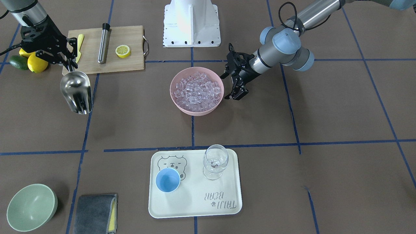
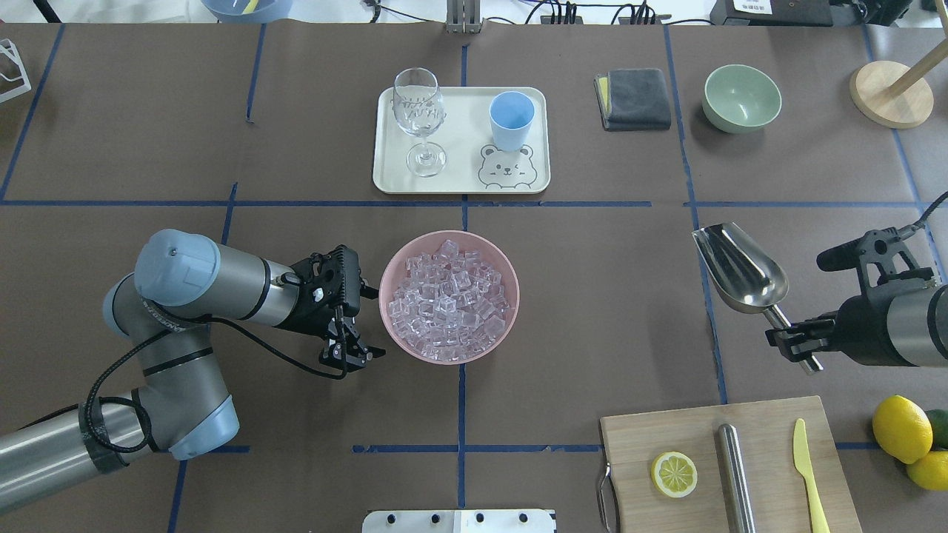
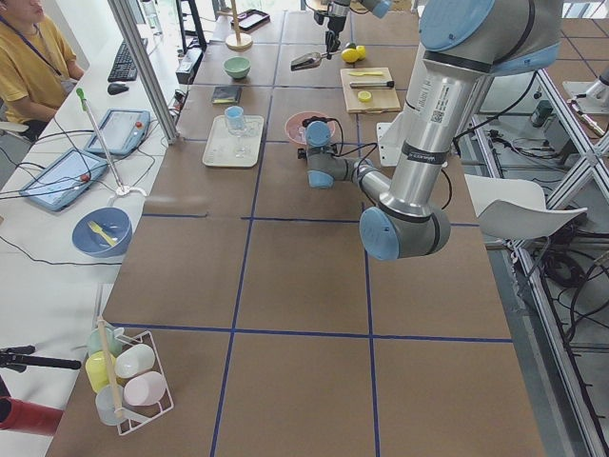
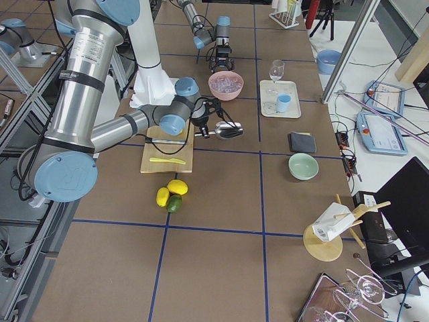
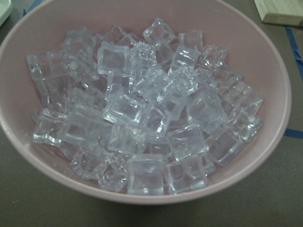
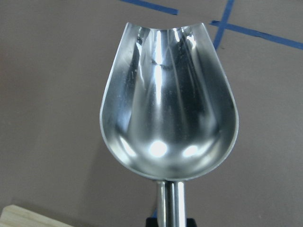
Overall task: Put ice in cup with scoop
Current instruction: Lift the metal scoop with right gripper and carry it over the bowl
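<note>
In the wrist view we saw the scoop (image 2: 740,270) with its handle cut off at the frame edge. Overhead, the right gripper (image 2: 796,344) clamped that handle, trough empty over bare table (image 2: 607,311). The left gripper (image 2: 366,323) stood spread just beside the pink bowl (image 2: 512,296), which was heaped with ice (image 2: 448,296). The cup (image 2: 511,118) stood on the tray (image 2: 459,181), well apart.

Scoop (image 6: 166,109): polished steel, mirror-bright, smooth.
Ice (image 5: 142,109): clear, glassy, glossy facets.
Pink bowl (image 5: 272,80): smooth matt plastic.
Cup (image 2: 511,120): light-blue plastic, satin.
Wine glass (image 2: 416,104): clear glossy glass.
Tabletop (image 2: 607,296): brown matt paper-like sheet.
Blue tape lines (image 2: 578,203).
Cutting board (image 2: 652,429): pale wood grain.
Folded cloth (image 2: 638,96): grey, fuzzy.
</note>
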You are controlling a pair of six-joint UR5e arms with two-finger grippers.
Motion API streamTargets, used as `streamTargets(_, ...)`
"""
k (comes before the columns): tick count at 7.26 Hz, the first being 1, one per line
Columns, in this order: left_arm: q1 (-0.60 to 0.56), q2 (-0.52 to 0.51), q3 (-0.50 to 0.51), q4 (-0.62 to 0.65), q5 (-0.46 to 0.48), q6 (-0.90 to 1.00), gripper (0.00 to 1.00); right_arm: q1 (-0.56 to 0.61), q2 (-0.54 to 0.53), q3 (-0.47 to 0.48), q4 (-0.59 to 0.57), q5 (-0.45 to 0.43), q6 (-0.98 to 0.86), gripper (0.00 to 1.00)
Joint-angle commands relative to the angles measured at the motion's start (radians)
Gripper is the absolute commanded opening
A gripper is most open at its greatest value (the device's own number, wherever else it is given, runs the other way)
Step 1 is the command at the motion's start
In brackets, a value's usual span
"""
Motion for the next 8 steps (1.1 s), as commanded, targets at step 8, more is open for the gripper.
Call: streamTargets(8, -0.03, -0.003, 0.017, -0.008, 0.008, -0.003, 1.0, -0.136, 0.87, 0.008, -1.074, 0.054, -0.409, 0.0)
